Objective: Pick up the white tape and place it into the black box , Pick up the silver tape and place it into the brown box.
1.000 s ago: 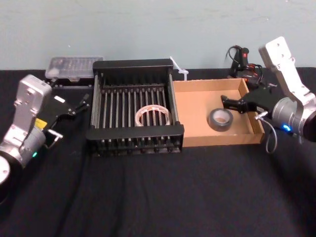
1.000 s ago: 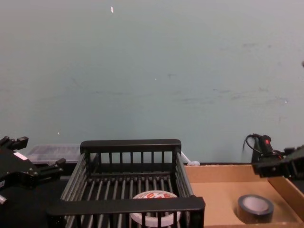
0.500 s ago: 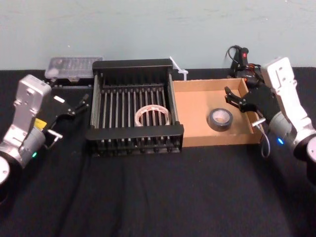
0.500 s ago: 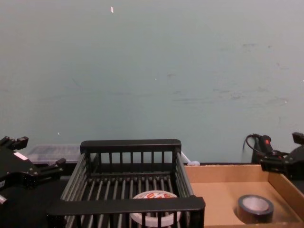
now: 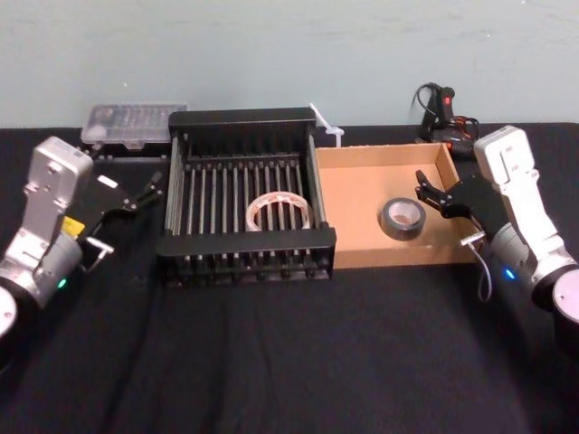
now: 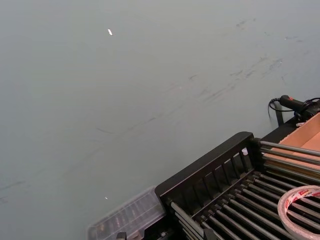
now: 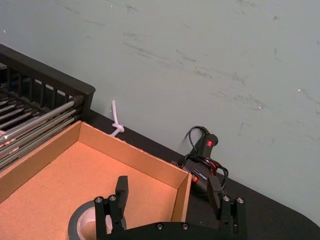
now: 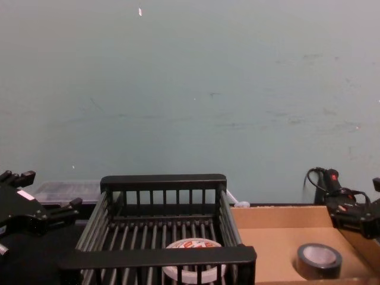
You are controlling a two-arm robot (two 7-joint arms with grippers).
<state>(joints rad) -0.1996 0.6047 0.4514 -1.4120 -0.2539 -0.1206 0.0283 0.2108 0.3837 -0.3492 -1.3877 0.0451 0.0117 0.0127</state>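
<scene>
silver tape (image 5: 403, 217), near splayed right fingers (image 7: 121, 187)

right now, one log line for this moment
white tape in black box; silver tape in brown box; right gripper open at its right end; left gripper open, parked left

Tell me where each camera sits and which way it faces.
Head: high up, looking down on black box, brown box, white tape, silver tape; shows left pincer and right pincer.
Chest: low, looking forward at the boxes side-on; a pincer at each lower edge.
Left wrist: faces the wall over the black box's corner.
Right wrist: looks past its open pincer into the brown box.
Shared: head and chest both show each tape in its box.
</scene>
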